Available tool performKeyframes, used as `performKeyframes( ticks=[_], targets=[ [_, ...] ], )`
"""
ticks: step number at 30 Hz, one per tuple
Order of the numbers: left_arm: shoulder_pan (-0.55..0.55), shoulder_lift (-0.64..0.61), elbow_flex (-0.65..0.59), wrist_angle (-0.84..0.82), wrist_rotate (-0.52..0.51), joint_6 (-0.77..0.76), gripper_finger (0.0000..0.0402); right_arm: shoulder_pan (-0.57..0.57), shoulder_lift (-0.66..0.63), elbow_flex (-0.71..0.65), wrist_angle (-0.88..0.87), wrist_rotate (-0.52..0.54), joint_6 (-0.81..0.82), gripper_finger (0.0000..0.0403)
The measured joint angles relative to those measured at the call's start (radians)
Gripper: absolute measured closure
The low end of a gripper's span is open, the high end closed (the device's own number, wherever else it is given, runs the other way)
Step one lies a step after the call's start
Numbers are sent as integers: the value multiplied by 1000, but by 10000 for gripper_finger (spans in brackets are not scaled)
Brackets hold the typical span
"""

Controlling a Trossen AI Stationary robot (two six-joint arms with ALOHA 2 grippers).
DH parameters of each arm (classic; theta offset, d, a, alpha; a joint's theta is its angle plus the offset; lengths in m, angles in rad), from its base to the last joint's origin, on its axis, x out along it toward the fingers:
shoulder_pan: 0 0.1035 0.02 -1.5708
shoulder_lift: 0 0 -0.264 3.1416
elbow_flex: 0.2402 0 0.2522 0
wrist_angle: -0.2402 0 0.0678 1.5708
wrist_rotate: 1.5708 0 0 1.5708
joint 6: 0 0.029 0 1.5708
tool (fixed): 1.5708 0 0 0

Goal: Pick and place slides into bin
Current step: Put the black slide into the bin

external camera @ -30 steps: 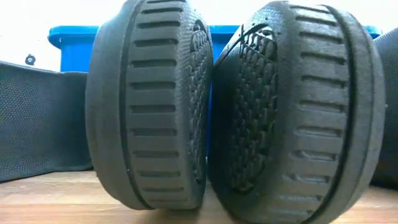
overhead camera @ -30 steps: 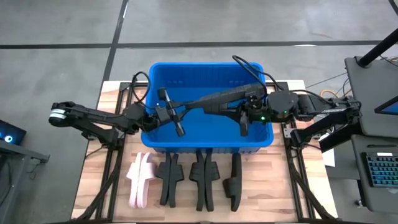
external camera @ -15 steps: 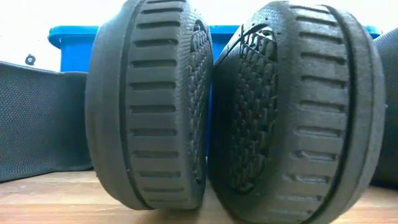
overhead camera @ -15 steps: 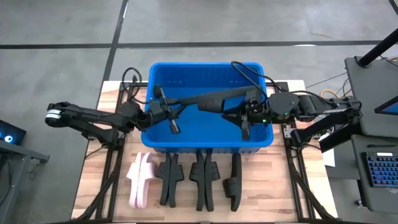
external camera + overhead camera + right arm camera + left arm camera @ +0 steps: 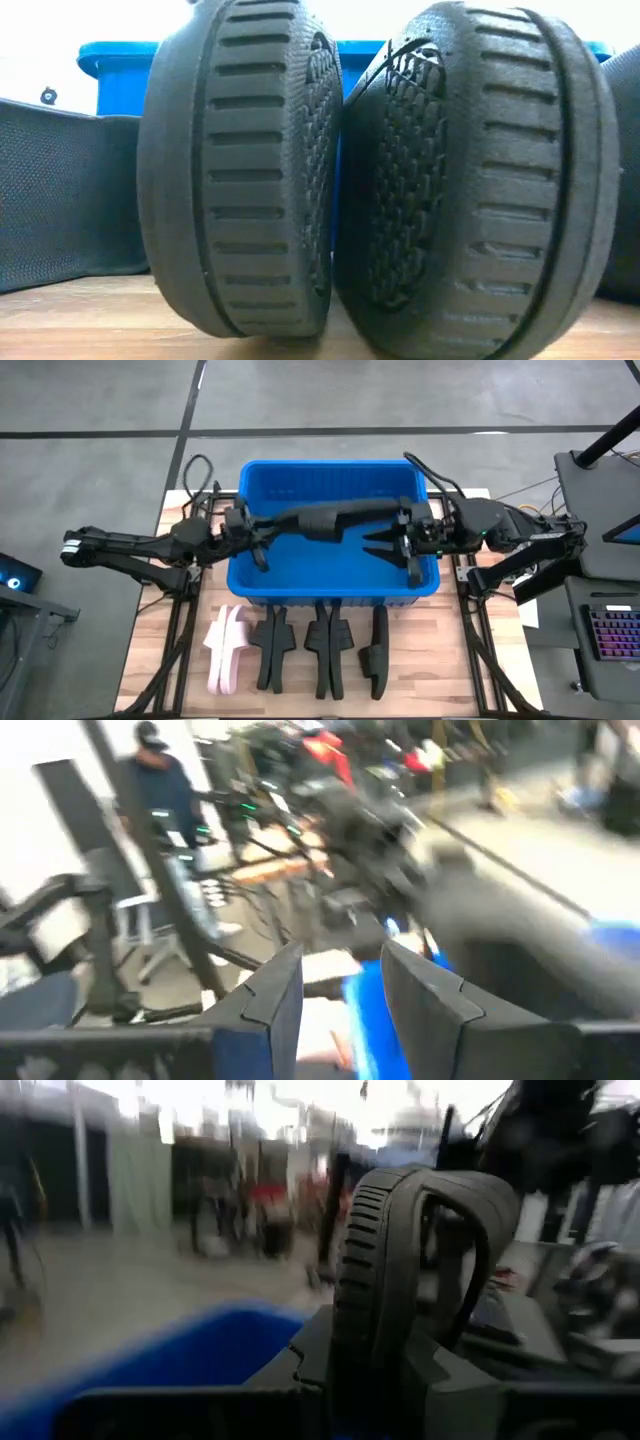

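Observation:
One black slide (image 5: pixel 330 518) hangs lengthwise over the blue bin (image 5: pixel 300 588), with my left gripper (image 5: pixel 252 538) shut on its left end. In the left wrist view this slide (image 5: pixel 400 1270) stands on edge, its ribbed sole rim and strap arch facing the camera. My right gripper (image 5: pixel 396 550) is over the bin's right side, just beside the slide's right end. It is open, and in its wrist view nothing lies in the gap (image 5: pixel 340 995). Five black slides (image 5: pixel 328 655) and a pale pink pair (image 5: pixel 225 650) stand on edge on the table in front of the bin. My left gripper pinches the slide's left end (image 5: pixel 350 1350) between its two fingers, one on either side of the sole. It comes roughly level from the table's left, along the slide. The slide is lifted clear and reaches out over the bin toward the table's right.
The low view is filled by the ribbed soles of two black slides (image 5: pixel 240 170) (image 5: pixel 470 180) standing on the wooden table, with the bin's rim (image 5: pixel 110 55) behind them. Cables loop over the bin's far corners (image 5: pixel 200 470). A person (image 5: pixel 160 790) stands in the room beyond.
My right gripper has opened beside the slide's right end and risen a little. My left gripper has drawn back toward the table's left edge and rolled about its own line. The slide it holds has shifted left over the bin.

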Motion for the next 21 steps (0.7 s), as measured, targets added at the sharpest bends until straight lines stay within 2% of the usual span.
performKeyframes(
  ticks=[5, 14, 17, 21],
  targets=[
    [22, -41, -2, -121, 116, -231, 374, 33, -9, 1, 71, -39, -251, 280],
    [29, -42, 0, -138, 258, -487, 374, 100, 9, 0, 70, -37, -750, 264],
    [29, -29, -1, -150, 268, -568, 374, 115, 18, 0, 67, 25, -824, 251],
    [30, -9, 0, -209, 267, -603, 374, 131, 40, 0, 25, 138, -885, 236]
  ],
)
